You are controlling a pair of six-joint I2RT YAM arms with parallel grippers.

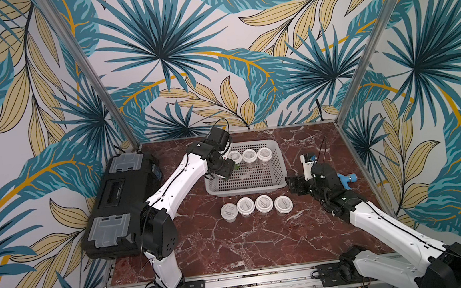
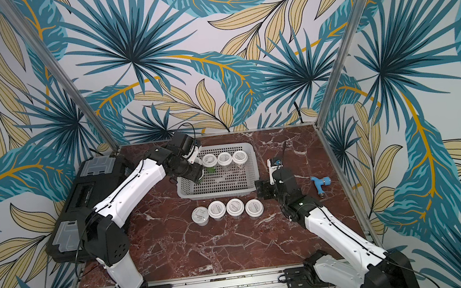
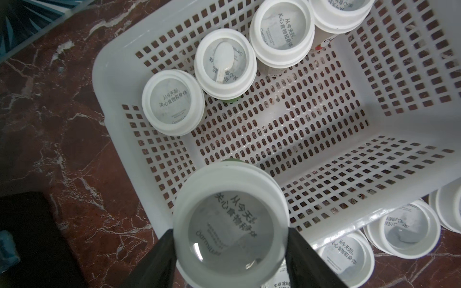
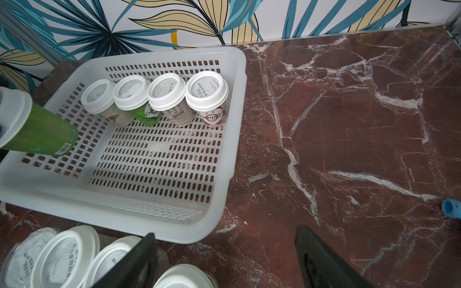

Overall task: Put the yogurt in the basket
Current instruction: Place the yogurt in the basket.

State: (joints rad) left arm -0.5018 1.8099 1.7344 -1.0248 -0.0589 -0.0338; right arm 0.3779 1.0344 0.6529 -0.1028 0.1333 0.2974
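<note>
A: Top views?
B: High up front, looking down at the whole tabletop, nearly identical.
A: Wrists?
B: Close behind the left claw and right claw; both share the basket.

basket – pale white plastic, perforated walls and floor, rolled rim, flat on the bench. Four yogurt cups inside, upright, in a row along the far wall, white lids up. Fifth cup – green body, white lid, tilted over the basket's end nearest the left arm, clamped in the left pincer. Another four cups stand in a row on the bench just in front of the basket
</note>
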